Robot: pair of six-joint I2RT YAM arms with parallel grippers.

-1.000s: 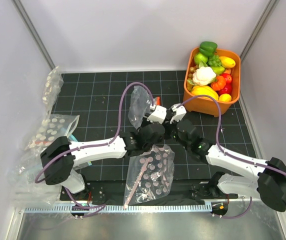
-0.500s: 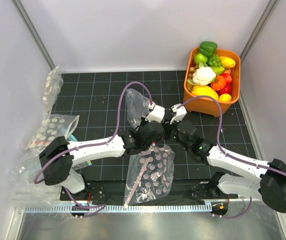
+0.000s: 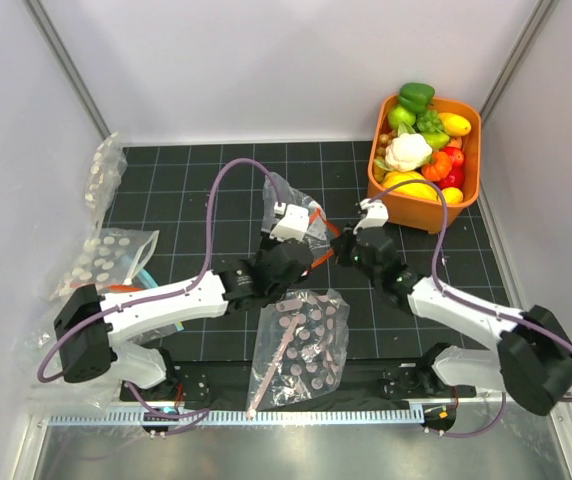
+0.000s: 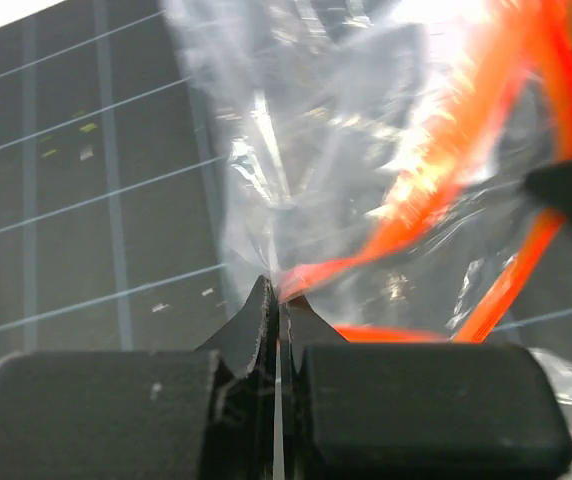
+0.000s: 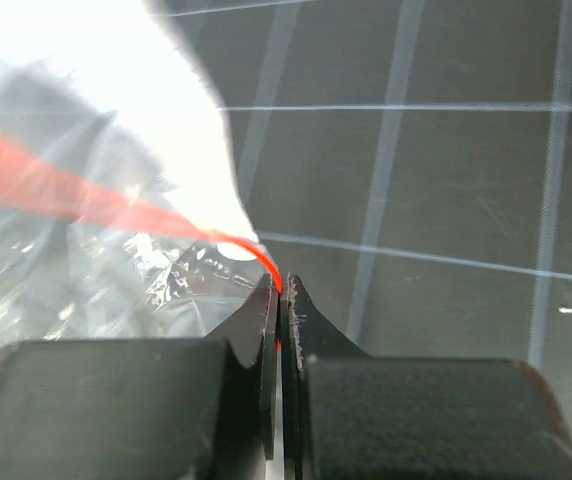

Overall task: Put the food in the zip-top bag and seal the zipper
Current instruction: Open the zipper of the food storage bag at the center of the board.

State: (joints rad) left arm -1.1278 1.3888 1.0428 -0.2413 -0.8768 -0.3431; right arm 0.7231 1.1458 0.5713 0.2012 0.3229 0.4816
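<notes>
Left tool (image 4: 278,292), right tool (image 5: 281,287) on zipper (image 4: 421,195)

The black worktop with grey grid lines (image 3: 196,180) holds an orange plastic tub (image 3: 416,212) far right, a clear pink-dotted bag (image 3: 306,345) near the front, and clear white-dotted bags (image 3: 106,255) on the left.

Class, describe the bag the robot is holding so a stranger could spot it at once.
Find the black gridded mat; near its middle, left of the orange bin, the left end effector and right end effector pinch one clear bag. Unlike the dotted bags nearby, it is plain, with an orange-red strip along its mouth.
</notes>
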